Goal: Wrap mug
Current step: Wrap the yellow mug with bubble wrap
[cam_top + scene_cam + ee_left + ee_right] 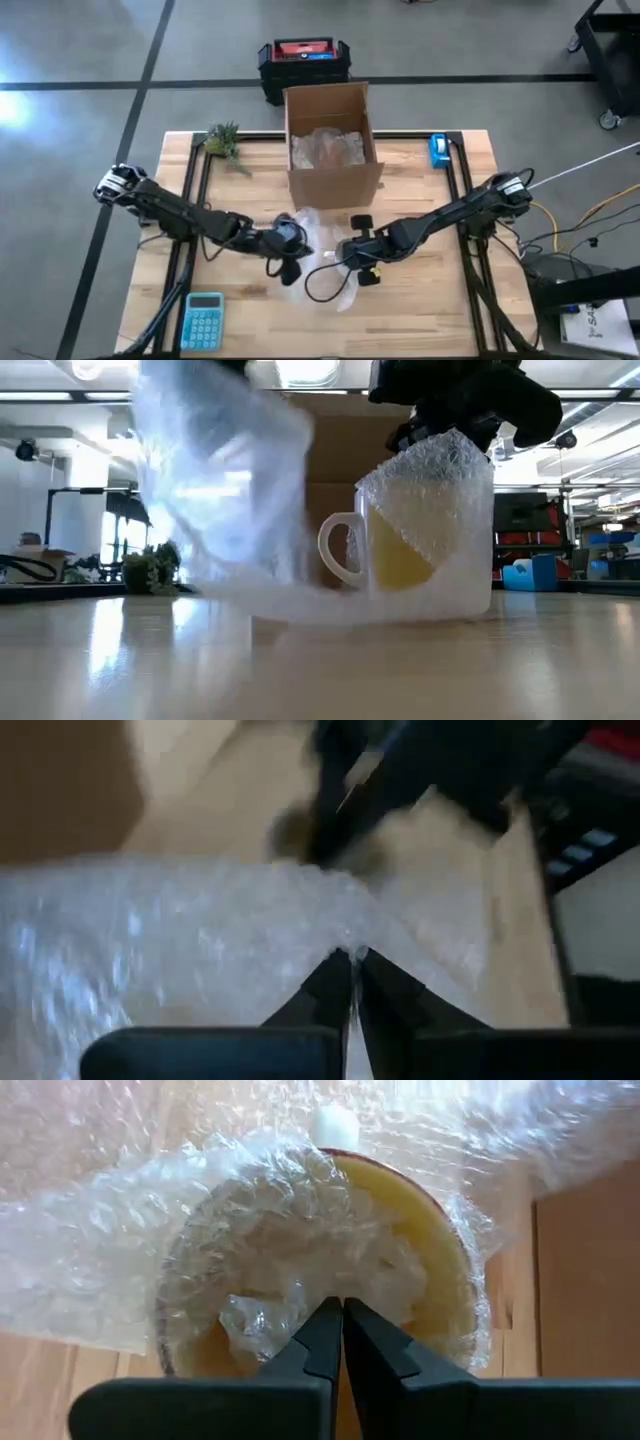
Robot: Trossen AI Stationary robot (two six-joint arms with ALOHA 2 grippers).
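Note:
A mug [400, 555] with a yellow inside and a white handle [335, 550] stands upright on the wooden table, on a sheet of bubble wrap [322, 255]. Wrap covers its mouth [300, 1250]. My right gripper [343, 1305] hangs over the mug's mouth, shut on the wrap. My left gripper [352, 958], just left of the mug in the high view [290, 248], is shut on another part of the sheet. That part stands raised beside the mug [220, 480]. My left gripper pinches an edge of the bubble wrap [345, 942] between its two fingertips. That part of the sheet is lifted off the table beside the mug, and the rest trails down to the tabletop. My right gripper comes from above, pointing down over the mug's mouth. Its shut fingertips have the wrap [265, 1320] bunched there. The wrap rises to a peak under the fingers [445, 450] and drapes down the mug's side.
An open cardboard box [330, 140] with packing inside stands just beyond the mug. A blue calculator [203, 320] lies near the front left corner. A small plant [225, 140] is at the far left, a blue tape dispenser [438, 150] at the far right.

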